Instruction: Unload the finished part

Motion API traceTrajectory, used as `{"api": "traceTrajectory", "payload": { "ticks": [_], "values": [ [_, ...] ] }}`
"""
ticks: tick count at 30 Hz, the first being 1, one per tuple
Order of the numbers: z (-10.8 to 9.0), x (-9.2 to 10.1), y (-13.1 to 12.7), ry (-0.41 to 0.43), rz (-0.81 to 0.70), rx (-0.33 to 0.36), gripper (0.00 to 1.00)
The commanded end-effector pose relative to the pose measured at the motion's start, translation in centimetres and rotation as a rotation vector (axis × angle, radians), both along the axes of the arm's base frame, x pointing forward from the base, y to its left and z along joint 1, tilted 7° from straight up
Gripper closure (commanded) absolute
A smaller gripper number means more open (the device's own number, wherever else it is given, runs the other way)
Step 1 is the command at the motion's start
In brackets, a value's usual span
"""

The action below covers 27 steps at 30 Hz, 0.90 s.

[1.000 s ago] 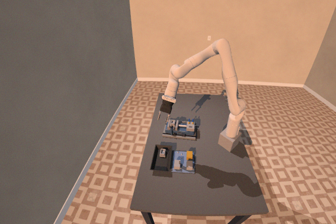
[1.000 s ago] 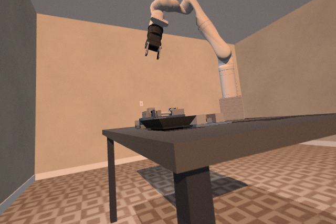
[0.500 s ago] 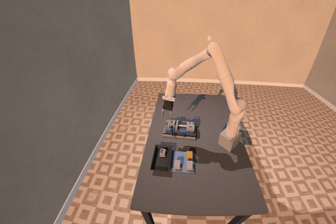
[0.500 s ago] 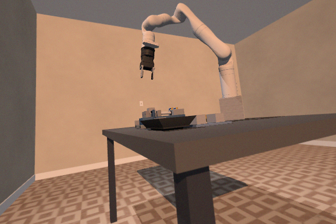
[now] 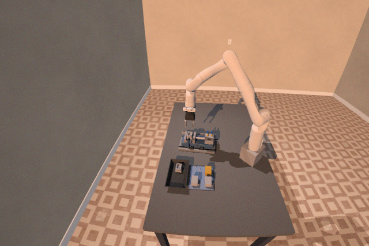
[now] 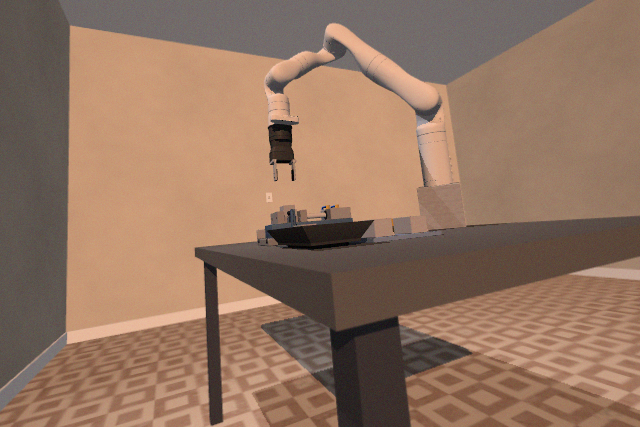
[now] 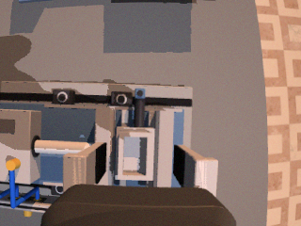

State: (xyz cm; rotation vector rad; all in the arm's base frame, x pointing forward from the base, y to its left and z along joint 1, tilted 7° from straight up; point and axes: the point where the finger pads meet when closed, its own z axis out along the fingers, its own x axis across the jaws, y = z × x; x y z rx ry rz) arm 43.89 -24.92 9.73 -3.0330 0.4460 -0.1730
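Approach step. Gripper (image 6: 283,174) hangs above vise (image 5: 197,142), jaws fully open, holding nothing. Part (image 7: 134,153) sits clamped in vise, framed between fingers. Next: straight descent, close on part. Tray (image 5: 169,173) well apart.

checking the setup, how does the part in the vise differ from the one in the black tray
The part in the vise sits clamped between the vise's blocks, directly under the open hand; the part in the black tray lies loose on the floor of the tray, far from the hand. Both are small grey blocks with a recess facing up.
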Motion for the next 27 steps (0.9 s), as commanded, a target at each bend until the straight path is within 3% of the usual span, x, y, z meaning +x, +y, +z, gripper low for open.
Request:
{"api": "traceTrajectory", "payload": {
  "ticks": [1, 21, 22, 27],
  "values": [
    [-1.04, -0.2, -0.66, 0.008, 0.005, 0.007, 0.0],
    [-1.36, -0.59, -0.91, 0.017, 0.005, 0.008, 0.0],
    [-1.18, -0.6, -0.94, 0.016, 0.006, 0.004, 1.0],
    [-1.18, -0.6, -0.94, 0.016, 0.006, 0.004, 1.0]
  ]
}}
